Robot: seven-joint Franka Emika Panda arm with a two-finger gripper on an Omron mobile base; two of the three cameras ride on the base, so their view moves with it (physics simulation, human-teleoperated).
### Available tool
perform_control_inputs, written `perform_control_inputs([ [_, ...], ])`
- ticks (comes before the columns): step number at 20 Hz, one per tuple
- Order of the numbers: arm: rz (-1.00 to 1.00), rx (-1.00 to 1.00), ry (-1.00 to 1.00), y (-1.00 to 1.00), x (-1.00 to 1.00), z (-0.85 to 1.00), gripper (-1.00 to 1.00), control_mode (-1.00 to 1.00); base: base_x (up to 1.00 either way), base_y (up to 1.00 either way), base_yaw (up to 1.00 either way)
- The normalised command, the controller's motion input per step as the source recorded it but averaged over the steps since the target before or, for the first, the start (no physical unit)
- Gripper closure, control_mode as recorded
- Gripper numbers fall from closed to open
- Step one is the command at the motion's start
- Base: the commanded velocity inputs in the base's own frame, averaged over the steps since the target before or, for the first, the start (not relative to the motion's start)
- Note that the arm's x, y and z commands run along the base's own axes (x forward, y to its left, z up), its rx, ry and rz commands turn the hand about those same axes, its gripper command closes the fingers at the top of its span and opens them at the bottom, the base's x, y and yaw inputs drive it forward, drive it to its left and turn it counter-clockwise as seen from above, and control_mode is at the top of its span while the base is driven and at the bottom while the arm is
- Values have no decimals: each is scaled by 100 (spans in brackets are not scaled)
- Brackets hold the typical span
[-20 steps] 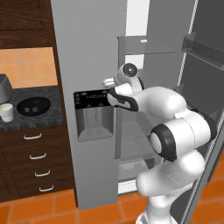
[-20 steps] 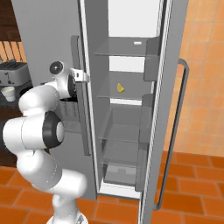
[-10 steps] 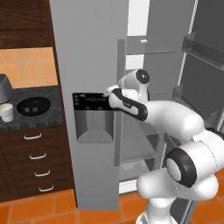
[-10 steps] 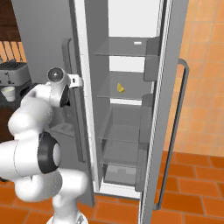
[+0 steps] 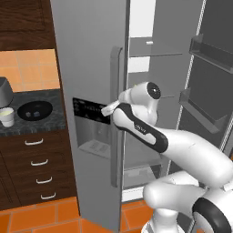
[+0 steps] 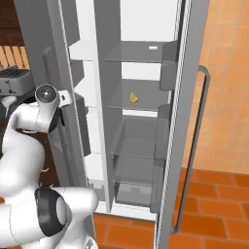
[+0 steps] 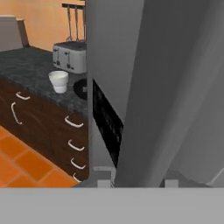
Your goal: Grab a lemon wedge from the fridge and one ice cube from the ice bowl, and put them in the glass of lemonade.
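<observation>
Ice bowl (image 7: 81, 89) half behind fridge (image 7: 118, 65)

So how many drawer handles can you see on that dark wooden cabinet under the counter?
4, stacked one below another on the cabinet front: top handle, second handle, third handle, bottom handle. The open fridge door may hide others.

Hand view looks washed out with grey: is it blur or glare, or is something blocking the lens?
Hand view: no glare or blur, the fridge door sits right against the lens; the toaster beyond stays sharp. Right base view: evenly lit, the lemon wedge reads clearly on its shelf.
</observation>
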Motion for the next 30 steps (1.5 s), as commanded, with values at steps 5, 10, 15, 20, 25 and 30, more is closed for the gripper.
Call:
perform_control_inputs([
  [5, 21, -6, 2, 93, -92, 19, 100, -100, 0, 0, 0],
  [10, 15, -7, 0, 80, -76, 5, 100, -100, 0, 0, 0],
  [15, 6, -9, 0, 44, -69, 11, -100, -100, 0, 0, 0],
  [20, 3, -1, -4, -11, -68, 52, -100, -100, 0, 0, 0],
  [25, 0, 11, -16, -58, -49, 52, -100, -100, 0, 0, 0],
  [30, 0, 5, -3, -76, 10, 61, -100, -100, 0, 0, 0],
])
